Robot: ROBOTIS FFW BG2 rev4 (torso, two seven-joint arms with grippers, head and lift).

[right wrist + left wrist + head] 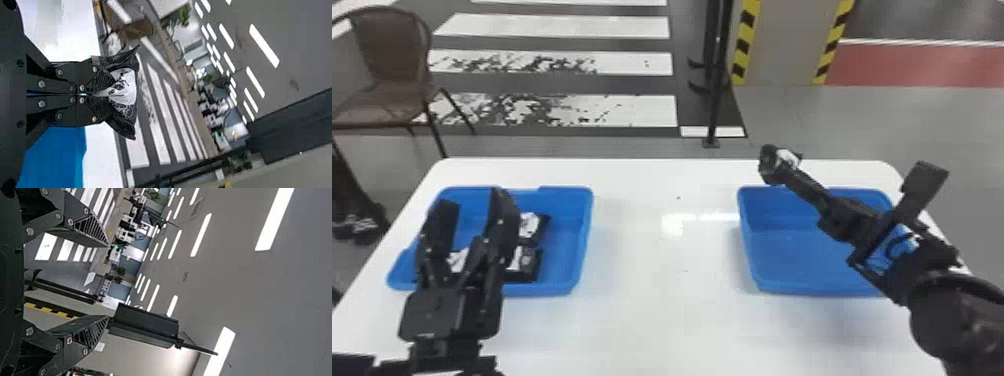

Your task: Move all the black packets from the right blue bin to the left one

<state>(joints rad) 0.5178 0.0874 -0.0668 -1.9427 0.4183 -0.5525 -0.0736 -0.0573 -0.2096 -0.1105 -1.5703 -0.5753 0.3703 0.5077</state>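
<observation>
Above the left blue bin (pixel 582 235), my left gripper (pixel 473 200) stands open in the head view; the left wrist view has the same gripper (pixel 108 282) with its two fingers wide apart and nothing between them. Black packets with white labels (pixel 529 226) lie in that bin, partly hidden behind the left gripper. My right gripper (pixel 778 175) is raised over the far left part of the right blue bin (pixel 797 265), gripping a black packet (pixel 788 158). In the right wrist view, the right gripper (pixel 103 94) is shut on the middle of this packet (pixel 126 88).
The white table (pixel 662 270) separates the two bins. Beyond its far edge stand a dark pole (pixel 716 100) and, at the left, a brown chair (pixel 389 60). The right arm crosses over the right bin's right side.
</observation>
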